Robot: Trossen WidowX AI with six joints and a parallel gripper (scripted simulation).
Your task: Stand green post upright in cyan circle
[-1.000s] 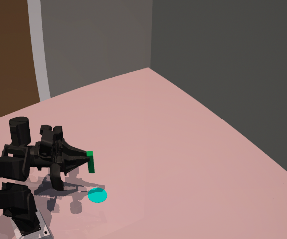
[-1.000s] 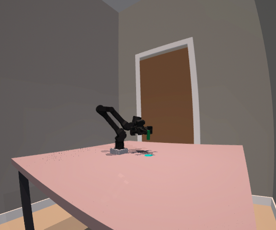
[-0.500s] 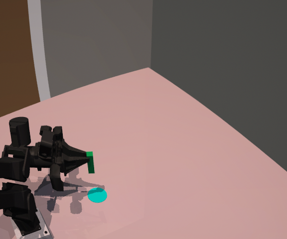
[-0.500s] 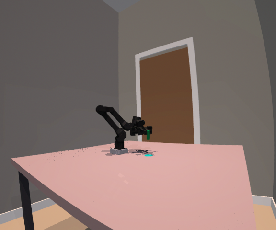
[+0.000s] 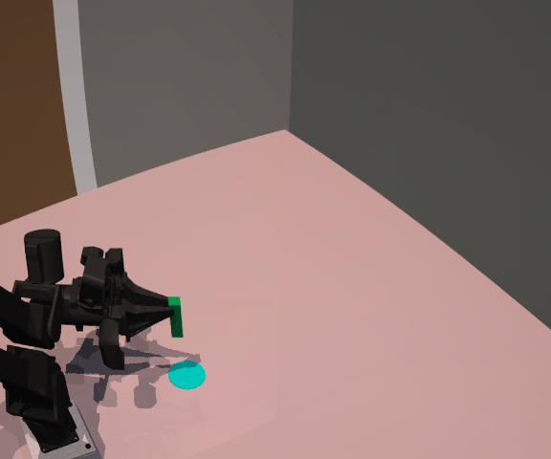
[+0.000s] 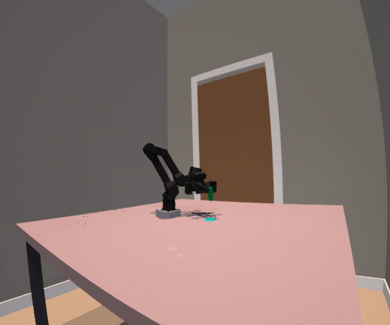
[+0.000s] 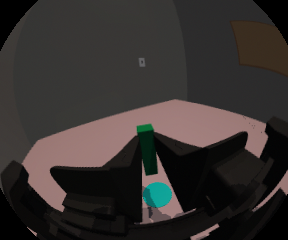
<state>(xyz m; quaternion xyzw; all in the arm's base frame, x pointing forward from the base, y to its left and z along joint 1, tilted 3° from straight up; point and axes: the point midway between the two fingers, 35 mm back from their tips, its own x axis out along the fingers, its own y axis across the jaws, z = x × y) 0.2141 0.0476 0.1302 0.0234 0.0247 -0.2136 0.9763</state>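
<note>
The green post (image 5: pixel 176 320) (image 6: pixel 210 193) (image 7: pixel 148 152) is upright, or nearly so, in the air above the table. My gripper (image 5: pixel 170 306) (image 7: pixel 146 138) is shut on it near its upper end and reaches out roughly level. The post's lower end hangs free, well above the table top. The cyan circle (image 5: pixel 187 378) (image 6: pixel 209 219) (image 7: pixel 157 195) lies flat on the table, below the post. In the top view the arm's shadow falls across the circle's far edge. The fingertips are small and dark in the exterior view.
The pink table (image 5: pixel 364 320) (image 6: pixel 258 252) (image 7: pixel 94 135) bears the arm's grey base plate (image 5: pixel 85 434) (image 6: pixel 168 213), to the left of the circle in the top and exterior views. Walls and a brown door (image 6: pixel 235 139) stand beyond the table's edges.
</note>
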